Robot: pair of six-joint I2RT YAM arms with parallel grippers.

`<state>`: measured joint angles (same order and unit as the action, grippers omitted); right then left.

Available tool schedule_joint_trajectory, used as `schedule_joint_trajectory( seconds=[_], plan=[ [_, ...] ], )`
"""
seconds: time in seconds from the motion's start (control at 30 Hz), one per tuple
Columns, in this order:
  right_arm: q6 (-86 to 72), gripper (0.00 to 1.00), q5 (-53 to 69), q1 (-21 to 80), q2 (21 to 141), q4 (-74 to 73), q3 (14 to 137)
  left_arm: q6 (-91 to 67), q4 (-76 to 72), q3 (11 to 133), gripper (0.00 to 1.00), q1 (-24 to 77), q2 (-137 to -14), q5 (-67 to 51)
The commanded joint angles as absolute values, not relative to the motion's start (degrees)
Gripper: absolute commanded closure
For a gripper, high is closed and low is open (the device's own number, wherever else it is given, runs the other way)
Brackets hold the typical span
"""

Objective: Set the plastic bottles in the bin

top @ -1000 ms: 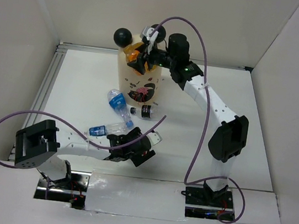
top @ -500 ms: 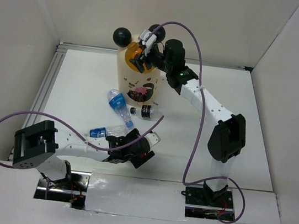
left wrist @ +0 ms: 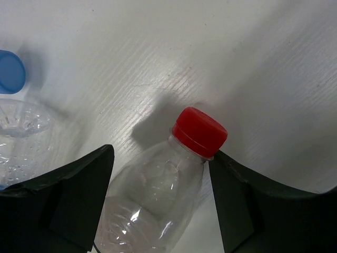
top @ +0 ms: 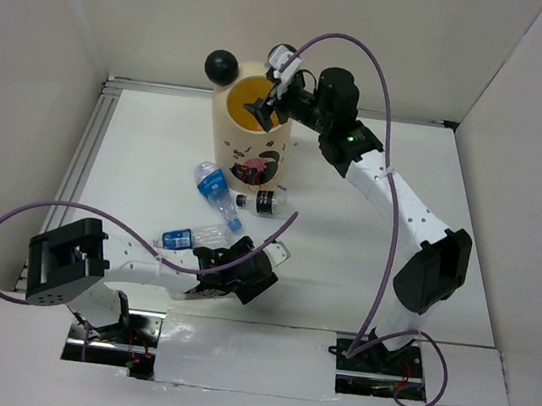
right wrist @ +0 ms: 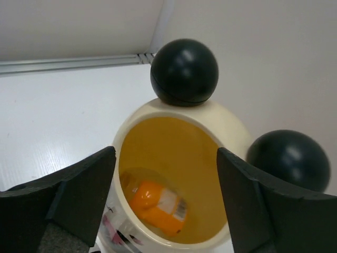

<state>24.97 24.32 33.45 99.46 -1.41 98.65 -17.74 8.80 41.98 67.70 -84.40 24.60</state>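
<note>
The cream bin [top: 248,149] with two black ball ears stands at the back middle. My right gripper [top: 262,111] hangs open and empty over its mouth [right wrist: 166,153]. A short orange bottle [right wrist: 158,208] lies on the bin's floor. My left gripper [top: 233,258] is low at the table's front, open [left wrist: 160,158], with a finger on each side of a clear bottle with a red cap [left wrist: 158,195] that lies on the table. A blue-label bottle [top: 214,188], a black-label bottle [top: 261,202] and a blue-capped bottle [top: 180,238] lie between the bin and my left gripper.
White walls close in the table on the left, back and right. A metal rail [top: 92,148] runs along the left edge. A clear bottle with a blue cap [left wrist: 10,71] lies just left of my left fingers. The bin's ears [right wrist: 184,71] stand beyond my right fingers.
My right gripper held the orange bottle at the bin's rim; now it is open and the bottle lies inside the bin. The right arm has swung slightly right. The left gripper barely moved.
</note>
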Motion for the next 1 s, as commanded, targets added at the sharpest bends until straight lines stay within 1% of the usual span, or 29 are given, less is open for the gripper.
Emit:
schedule_joint_trajectory(
  seconds=[0.0, 0.03, 0.07, 0.17, 0.2, 0.27, 0.3, 0.37, 0.4, 0.43, 0.47, 0.5, 0.6, 0.63, 0.67, 0.7, 0.73, 0.77, 0.8, 0.83, 0.87, 0.93, 0.97],
  plan=[
    [24.61, 0.15, 24.60, 31.65, 96.94, -0.97, 97.91, -16.61, 7.73, 43.59, 0.17, 68.03, -86.13, 23.64],
    [24.09, 0.13, 24.61, 31.64, 96.94, -0.97, 97.91, -16.09, 7.73, 43.59, 0.19, 68.03, -86.13, 23.12],
    [24.08, 0.13, 25.31, 31.12, 96.94, -1.66, 98.43, -16.08, 7.73, 43.59, 0.24, 68.03, -86.13, 23.12],
    [22.15, 0.13, 25.84, 29.54, 94.85, -3.51, 100.71, -15.56, 7.21, 44.12, 0.33, 68.03, -86.65, 22.59],
    [21.63, 0.13, 25.84, 28.84, 94.14, -4.04, 101.24, -15.56, 7.21, 44.12, 0.41, 68.03, -86.66, 22.59],
    [20.48, 0.13, 26.37, 25.43, 91.24, -4.83, 101.25, -15.56, 7.73, 44.82, 0.50, 68.03, -87.19, 22.07],
    [20.48, 0.13, 26.37, 24.01, 90.10, -5.53, 100.29, -15.56, 7.73, 44.82, 0.58, 68.03, -87.19, 22.06],
    [19.78, 0.13, 26.98, 19.19, 86.15, -5.54, 95.82, -15.03, 8.26, 45.43, 0.67, 68.03, -87.71, 21.01],
    [19.08, 0.13, 27.59, 17.33, 84.65, -6.06, 93.89, -15.03, 8.78, 45.44, 0.74, 68.03, -87.71, 21.01],
    [18.46, 0.13, 28.21, 13.83, 81.77, -6.06, 89.95, -15.03, 9.49, 47.09, 0.87, 68.03, -87.71, 20.48],
    [18.46, 0.13, 28.73, 12.06, 80.35, -6.06, 88.00, -15.03, 10.62, 48.24, 0.95, 68.03, -87.71, 20.48],
    [17.67, 0.13, 28.74, 10.47, 79.03, -6.85, 86.33, -15.81, 13.16, 49.38, 1.00, 68.03, -87.02, 20.48],
    [16.26, 0.13, 29.35, 4.06, 74.72, -9.83, 80.35, -15.82, 15.99, 55.27, 1.00, 68.55, -81.49, 19.70],
    [16.26, 0.15, 29.36, 2.56, 73.75, -11.67, 78.59, -15.82, 16.78, 57.02, 1.00, 68.55, -79.73, 19.69],
    [16.26, 0.17, 29.96, 1.16, 71.91, -12.47, 74.22, -15.82, 16.79, 58.87, 1.00, 68.55, -77.98, 19.69],
    [16.26, 0.21, 29.97, -1.47, 71.02, -13.09, 71.74, -15.04, 16.79, 62.72, 1.00, 68.55, -75.00, 20.56],
    [17.22, 0.30, 30.67, -2.63, 70.06, -13.62, 69.28, -14.42, 16.79, 64.75, 1.00, 68.55, -73.84, 21.61],
    [18.36, 0.65, 30.67, -4.81, 68.13, -13.62, 64.12, -12.06, 15.57, 68.86, 1.00, 68.55, -72.96, 23.88],
    [18.37, 0.83, 30.67, -5.70, 67.25, -13.62, 61.72, -10.39, 14.34, 70.82, 1.00, 68.55, -72.25, 25.04],
    [19.33, 0.97, 31.46, -6.50, 66.45, -14.15, 59.52, -8.46, 12.59, 72.41, 1.00, 68.55, -71.64, 26.35],
    [20.03, 1.00, 31.46, -7.11, 65.92, -14.93, 57.59, -5.91, 10.13, 73.90, 1.00, 68.55, -71.63, 27.67],
    [21.79, 1.00, 33.65, -7.82, 65.21, -16.08, 53.10, 0.68, 1.96, 78.02, 1.00, 66.72, -72.15, 29.36],
    [22.32, 0.95, 34.27, -7.82, 65.21, -17.22, 51.95, 2.53, -1.11, 79.18, 1.00, 64.27, -73.20, 29.36]
  ],
)
